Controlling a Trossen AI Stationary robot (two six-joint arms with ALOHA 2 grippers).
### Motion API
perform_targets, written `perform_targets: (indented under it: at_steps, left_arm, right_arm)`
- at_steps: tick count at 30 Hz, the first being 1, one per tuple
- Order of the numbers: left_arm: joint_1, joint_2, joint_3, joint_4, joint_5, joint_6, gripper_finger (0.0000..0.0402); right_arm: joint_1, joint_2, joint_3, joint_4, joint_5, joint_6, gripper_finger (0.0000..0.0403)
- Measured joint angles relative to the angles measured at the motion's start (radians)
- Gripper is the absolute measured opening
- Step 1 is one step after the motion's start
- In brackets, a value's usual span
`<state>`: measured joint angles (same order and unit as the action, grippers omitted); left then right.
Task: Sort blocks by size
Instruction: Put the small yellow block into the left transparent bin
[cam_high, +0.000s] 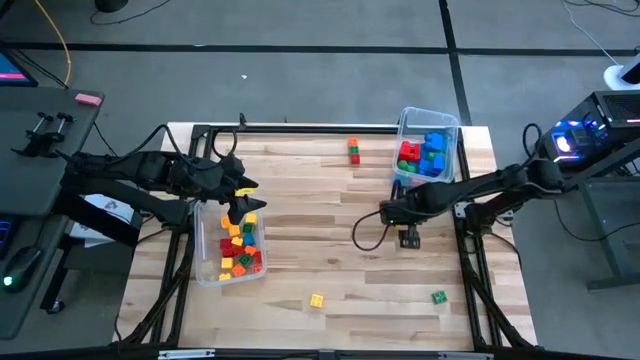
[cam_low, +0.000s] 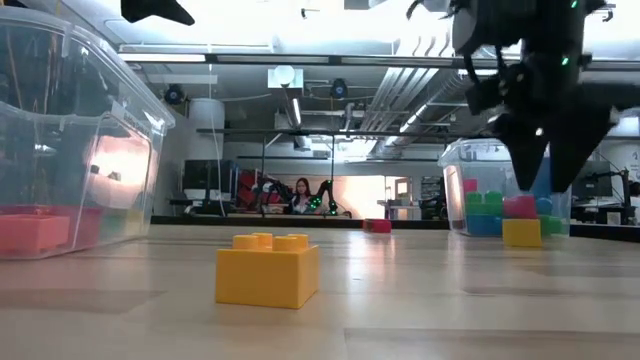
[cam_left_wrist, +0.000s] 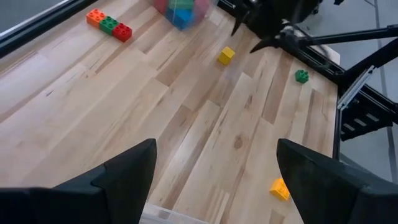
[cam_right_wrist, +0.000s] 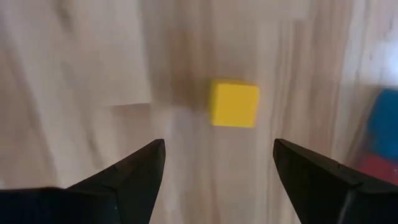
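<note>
The blocks are partly sorted. Tiny yellow, red and orange ones lie in the left clear bin (cam_high: 206, 262), and larger blue, red and green ones in the right clear bin (cam_high: 454, 150). My right gripper (cam_right_wrist: 217, 174) hangs open, pointing down, above a small yellow cube (cam_right_wrist: 234, 104) that rests flat on the table beside the right bin; my arm hides this cube in the high view. My left gripper (cam_left_wrist: 214, 180) is open over the left bin, holding nothing. Loose on the table are an orange-green-red row (cam_high: 353, 150), a yellow brick (cam_high: 317, 300) and a green block (cam_high: 438, 296).
The wooden table (cam_high: 300, 230) has bare boards between the two bins. The yellow brick (cam_low: 267, 270) lies near the front edge, in front of the low camera. A black frame rail (cam_high: 300, 128) runs along the far edge. A person shows far off in the room behind.
</note>
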<state>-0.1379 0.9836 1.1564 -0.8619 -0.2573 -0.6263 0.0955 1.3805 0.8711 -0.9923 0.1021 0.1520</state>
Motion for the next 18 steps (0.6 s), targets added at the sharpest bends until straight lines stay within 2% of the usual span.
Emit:
perform_targets:
  at_steps: [2,6,11,18]
  left_arm:
    - [0.0,0.0,0.0,0.0,0.0,0.001,0.0319]
    - [0.0,0.0,0.0,-0.001,0.0,0.001,0.0319]
    - [0.0,0.0,0.0,-0.001,0.0,0.001,0.0319]
    - [0.0,0.0,0.0,-0.001,0.0,0.0,0.0319]
  right_arm:
    - [-0.022,0.01,-0.022,0.034,0.009,-0.001,0.0296]
    - [-0.06,0.032,-0.062,0.113,-0.059,-0.004,0.0296]
    - [-0.073,0.047,-0.104,0.25,-0.055,-0.01,0.0296]
    - [-0.076,0.048,-0.141,0.26,-0.049,0.002,0.0287]
